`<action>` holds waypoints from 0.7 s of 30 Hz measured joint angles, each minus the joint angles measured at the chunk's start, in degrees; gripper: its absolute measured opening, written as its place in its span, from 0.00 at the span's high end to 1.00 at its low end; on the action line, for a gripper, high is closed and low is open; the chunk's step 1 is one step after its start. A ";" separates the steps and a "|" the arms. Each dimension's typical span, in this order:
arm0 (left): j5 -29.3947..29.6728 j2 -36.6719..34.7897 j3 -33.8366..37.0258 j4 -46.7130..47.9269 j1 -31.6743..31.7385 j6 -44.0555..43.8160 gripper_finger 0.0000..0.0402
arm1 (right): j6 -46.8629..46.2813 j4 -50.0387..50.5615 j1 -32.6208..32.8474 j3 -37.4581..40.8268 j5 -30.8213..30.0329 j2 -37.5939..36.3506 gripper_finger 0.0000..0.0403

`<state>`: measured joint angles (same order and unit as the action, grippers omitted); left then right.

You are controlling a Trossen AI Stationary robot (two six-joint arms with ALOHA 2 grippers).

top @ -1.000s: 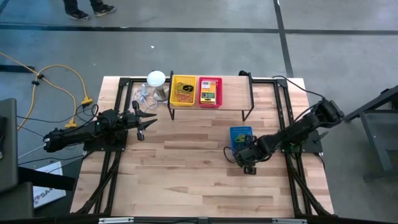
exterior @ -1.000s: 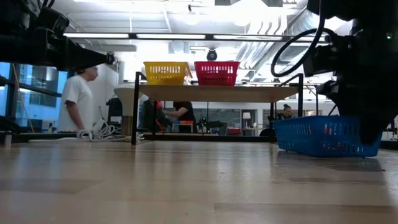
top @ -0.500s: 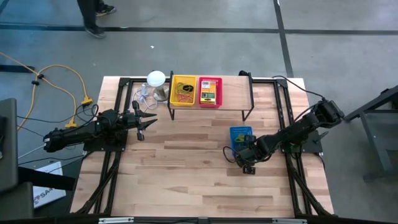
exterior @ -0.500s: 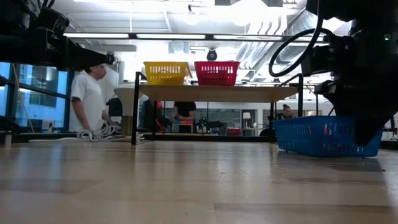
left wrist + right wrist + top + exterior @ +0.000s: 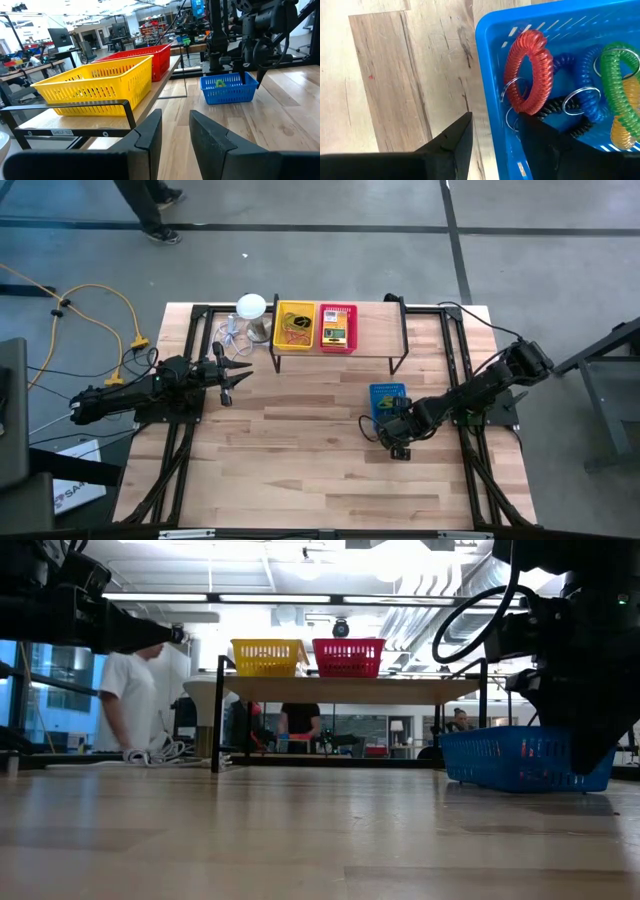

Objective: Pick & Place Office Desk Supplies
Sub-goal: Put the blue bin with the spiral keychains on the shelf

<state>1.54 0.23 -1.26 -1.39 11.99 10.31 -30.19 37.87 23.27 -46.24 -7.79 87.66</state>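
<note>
Needed: right gripper [image 5: 492, 131], open and empty astride the blue plastic basket's [image 5: 490, 60] near wall, closed where it is to grip that wall.

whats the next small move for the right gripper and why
Probably close the right gripper on the blue basket's wall to grip it. Its open fingers straddle the basket's wall, one finger outside over the table, so closing now would pinch the rim, not a ring. The left gripper waits by the yellow basket.
</note>
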 joint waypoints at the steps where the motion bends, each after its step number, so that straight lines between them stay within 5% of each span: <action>1: 0.01 0.00 0.01 0.01 0.00 0.00 0.77 | 0.00 0.00 0.00 0.00 0.00 0.00 0.64; 11: 0.00 0.00 0.00 0.00 0.00 0.00 0.77 | 0.00 -0.02 0.00 0.00 -1.17 0.00 0.66; 21: 0.01 0.00 0.01 0.01 0.00 0.00 0.77 | 0.36 0.00 0.00 0.00 -1.07 0.00 0.89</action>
<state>1.55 0.23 -1.24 -1.37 11.99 10.31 -29.84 37.87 23.27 -46.24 -8.86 87.66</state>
